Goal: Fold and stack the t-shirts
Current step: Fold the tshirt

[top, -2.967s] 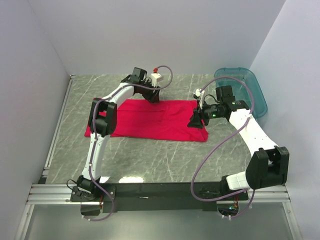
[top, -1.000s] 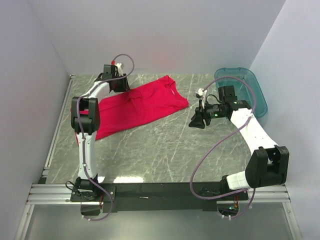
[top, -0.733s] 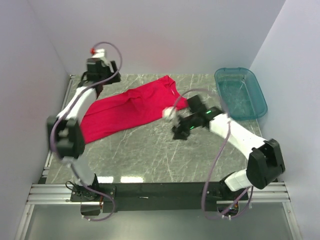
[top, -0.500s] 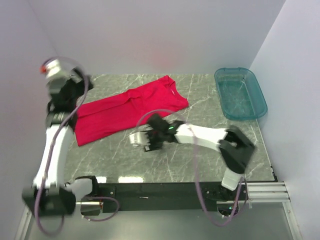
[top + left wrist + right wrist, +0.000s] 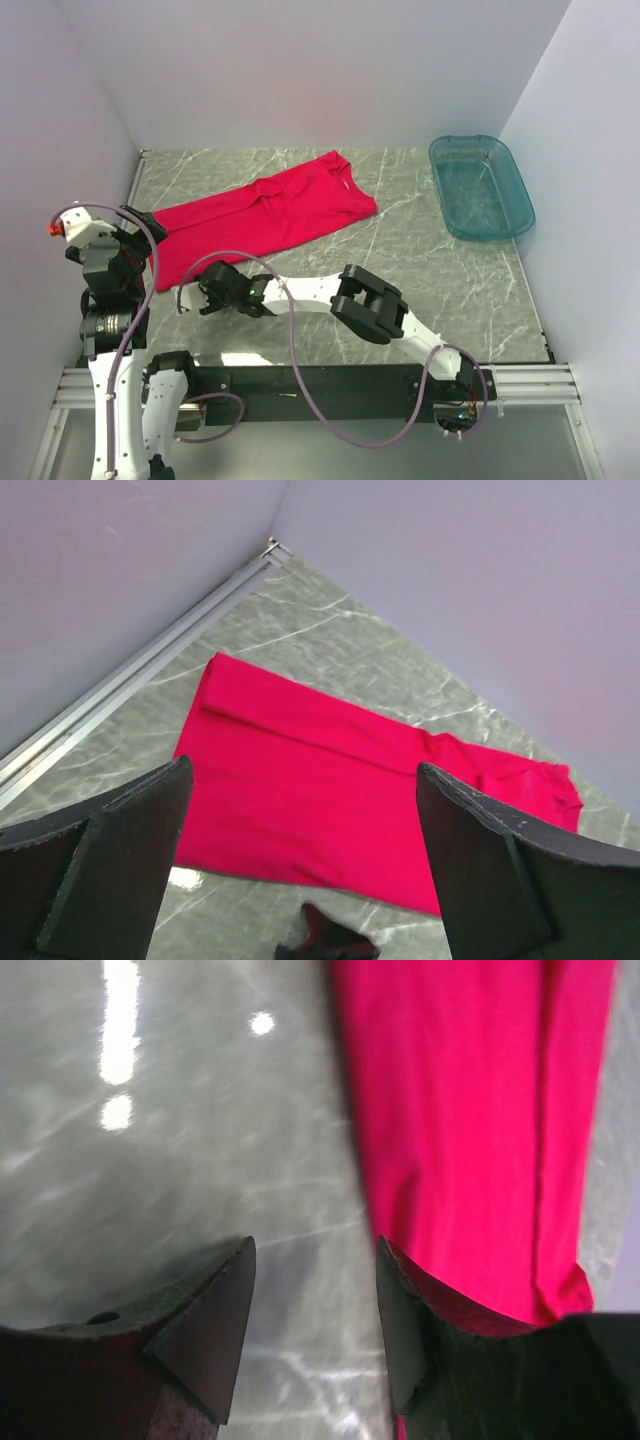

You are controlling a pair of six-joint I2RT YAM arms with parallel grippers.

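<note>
One red t-shirt [image 5: 262, 218] lies folded into a long strip, slanting from the table's left side up to the back middle. It shows across the middle of the left wrist view [image 5: 340, 750] from high above. My left gripper [image 5: 145, 225] hangs raised at the left edge, its jaws wide open and empty [image 5: 303, 810]. My right gripper [image 5: 205, 292] is stretched far left, low over the table just in front of the shirt's near-left end. It is open with bare marble between the fingers [image 5: 315, 1260]. The shirt's edge [image 5: 460, 1110] runs beside its right finger.
A teal see-through tub [image 5: 480, 185] stands at the back right. Walls close in the grey marble table [image 5: 420, 270] at the left, back and right. The right arm spans the near part of the table.
My left gripper opened, let go of the shirt's back edge near its middle and drew back up toward the near left. The right arm swept from the right side across to the shirt's near-left end.
</note>
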